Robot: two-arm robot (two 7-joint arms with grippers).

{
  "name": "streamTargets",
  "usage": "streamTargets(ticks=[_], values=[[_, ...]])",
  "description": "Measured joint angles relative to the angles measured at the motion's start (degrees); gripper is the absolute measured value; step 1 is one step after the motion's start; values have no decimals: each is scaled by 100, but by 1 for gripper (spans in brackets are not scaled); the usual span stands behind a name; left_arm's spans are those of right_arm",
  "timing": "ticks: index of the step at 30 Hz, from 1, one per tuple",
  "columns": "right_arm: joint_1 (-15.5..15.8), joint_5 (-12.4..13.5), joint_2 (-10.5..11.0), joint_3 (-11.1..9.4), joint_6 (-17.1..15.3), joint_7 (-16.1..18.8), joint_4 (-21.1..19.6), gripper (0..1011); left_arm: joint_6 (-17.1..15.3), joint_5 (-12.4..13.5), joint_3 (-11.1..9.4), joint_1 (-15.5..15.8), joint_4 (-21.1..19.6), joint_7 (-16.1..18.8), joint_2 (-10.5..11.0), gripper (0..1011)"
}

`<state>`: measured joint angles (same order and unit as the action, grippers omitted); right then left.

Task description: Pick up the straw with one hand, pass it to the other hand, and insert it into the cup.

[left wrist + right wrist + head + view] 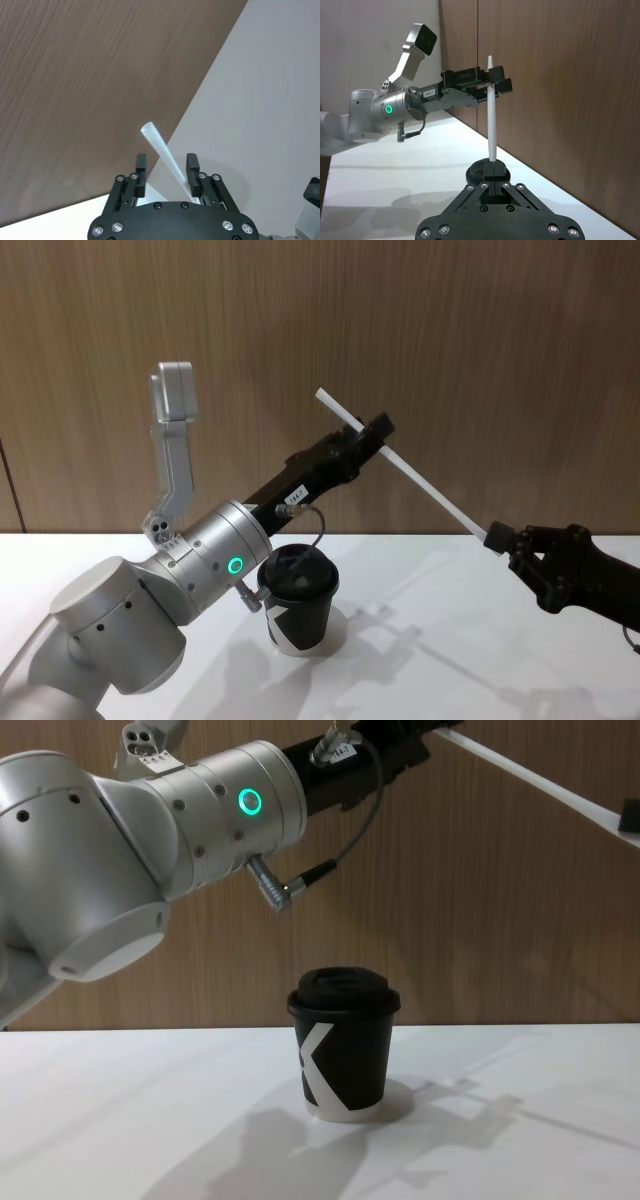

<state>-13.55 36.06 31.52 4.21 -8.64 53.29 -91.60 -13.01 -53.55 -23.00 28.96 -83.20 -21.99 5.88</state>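
Straw [420,475] tilted in the air, low end pinched by right end effector [497,537]; left end effector [372,435] spread around upper part; cup [298,605] on worktop [450,640]

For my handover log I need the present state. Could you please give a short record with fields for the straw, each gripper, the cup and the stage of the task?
straw: white, held tilted in the air above the table, lower end toward the robot's right
right gripper: shut on the straw's lower end
left gripper: open, straddling the straw's upper part
cup: black, domed lid on, upright on the table, below the left arm
stage: handover not yet finished; the straw is not in the cup
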Motion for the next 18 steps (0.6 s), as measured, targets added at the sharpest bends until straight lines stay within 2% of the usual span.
streamTargets(ticks=[11, 18], values=[[0, 0, 0, 1, 0, 0, 0, 0, 9, -14, -3, 8, 17, -6, -11, 145], [0, 0, 0, 0, 0, 0, 0, 0, 11, -17, -3, 11, 22, -11, -14, 85]])
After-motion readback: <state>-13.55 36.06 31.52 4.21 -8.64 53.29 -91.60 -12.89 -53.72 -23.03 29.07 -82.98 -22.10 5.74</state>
